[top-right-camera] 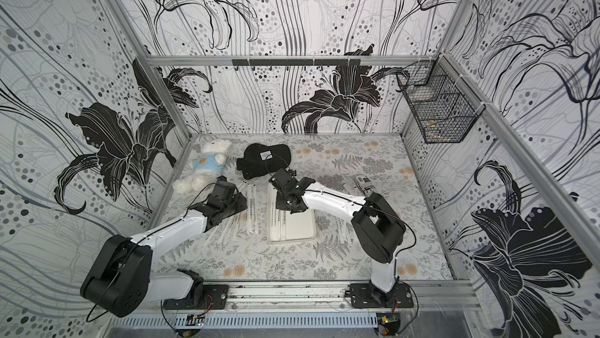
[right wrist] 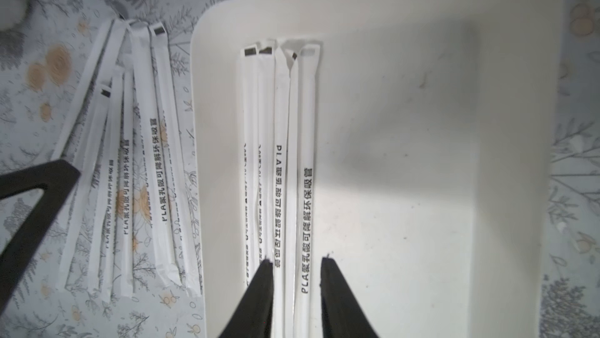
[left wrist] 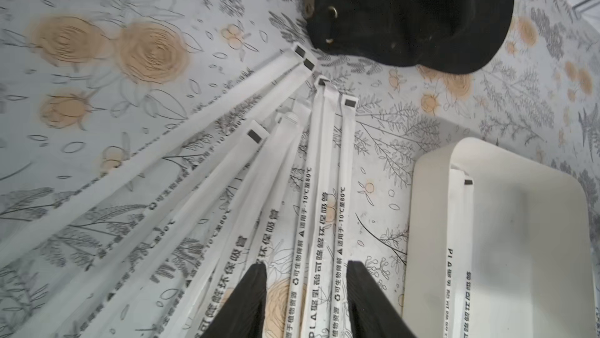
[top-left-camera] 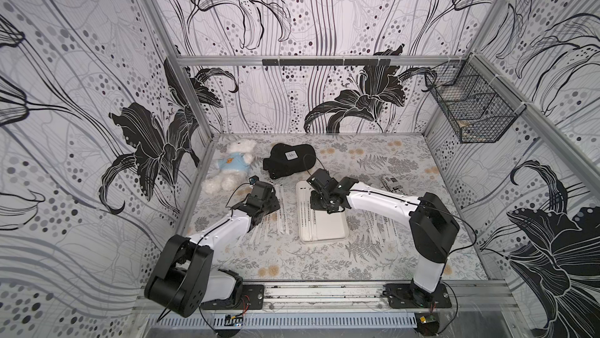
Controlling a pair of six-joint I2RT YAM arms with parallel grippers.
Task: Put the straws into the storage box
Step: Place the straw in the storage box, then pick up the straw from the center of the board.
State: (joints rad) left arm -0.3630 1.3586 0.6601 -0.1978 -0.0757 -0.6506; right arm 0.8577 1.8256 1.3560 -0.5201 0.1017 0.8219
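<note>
Straws [right wrist: 281, 158], about five, are lying side by side in the box [right wrist: 422, 125], hugging one long wall. Many more are fanning out on the desk [left wrist: 97, 145] just beside it.

They are looking light, thin and paper-slick, likely sliding over each other and creasing under a hard pinch. I would be taking one or two crosswise near mid-length, where they should be hanging level.

The right jaws are standing apart over the box, straddling two boxed straws with a gap showing and gripping nothing. The left jaws are standing apart too, straddling two desk straws without pinching them.

The wrist views are showing those gaps, the print and the dark end marks. Both top views are hiding the jaws under the wrists. A top view is also showing a further scatter of straws [top-left-camera: 380, 227] under the right arm [top-left-camera: 383, 200], on the box's far side, which the wrist views are not plainly showing.
</note>
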